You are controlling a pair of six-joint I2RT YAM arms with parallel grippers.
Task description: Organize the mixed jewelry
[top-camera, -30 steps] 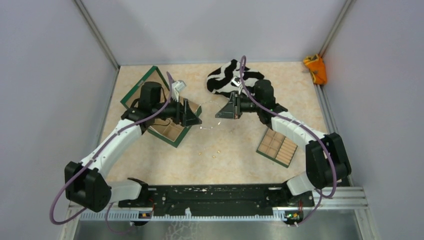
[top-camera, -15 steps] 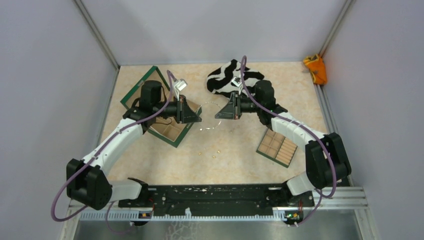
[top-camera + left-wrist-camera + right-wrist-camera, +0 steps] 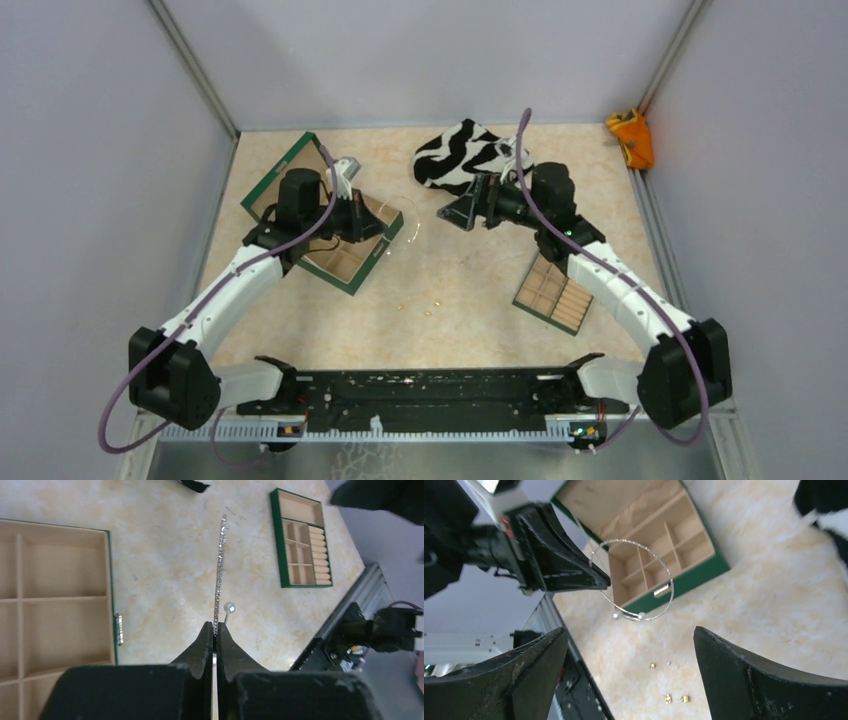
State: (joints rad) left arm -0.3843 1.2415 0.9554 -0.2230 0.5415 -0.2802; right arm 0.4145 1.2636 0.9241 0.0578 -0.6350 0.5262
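On your left, toward the far-left corner of the worktop (image 3: 470, 285), the dark green box (image 3: 343, 264) lies open with its tan compartments up. A second compartment tray (image 3: 556, 293) sits toward the right edge. The zebra-striped cloth (image 3: 455, 155) is bunched at the middle of the far edge, and an orange object (image 3: 632, 137) is tucked into the far-right corner. A few gold specks (image 3: 668, 698) lie on the worktop toward the near middle, well apart from both arms. Your left pincer (image 3: 215, 627) is pressed together on the silvery wire hoop (image 3: 219, 575), pinching its rim close to a small bead. The hoop stands out from the fingertips above the worktop, just off the box's right side. Your right pincer (image 3: 628, 630) is spread wide, faces the hoop from the cloth's side and does not touch it.
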